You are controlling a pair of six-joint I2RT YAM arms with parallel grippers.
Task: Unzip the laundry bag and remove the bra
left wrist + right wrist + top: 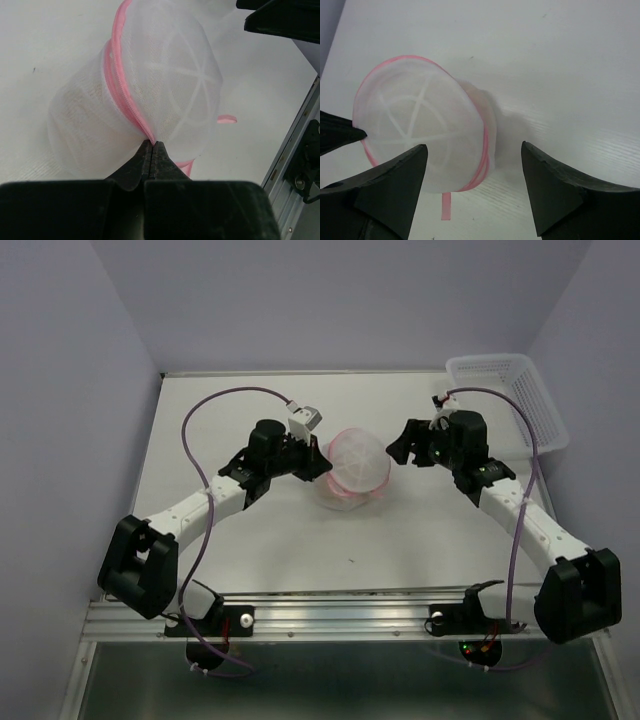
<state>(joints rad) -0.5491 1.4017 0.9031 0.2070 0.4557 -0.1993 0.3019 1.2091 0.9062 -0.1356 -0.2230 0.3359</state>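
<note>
The laundry bag (355, 468) lay on the desk (300, 550) between the two arms, its round face turned upward. The left tool (151, 144) was pressed together on the pink zipper edging (122, 95), straight ahead of its fingertips. From that pinch the edging curved up and away around the pouch. The right tool (473, 146) was spread wide and held nothing. The bag's round, white-ribbed face lay just beyond its fingers and a little toward its left finger, so this arm seemed the free one for drawing the zipper round. The mesh was thin, soft and translucent and kept a springy dome shape. Only a faint tan shade showed through it; the bra itself could not be made out.
</note>
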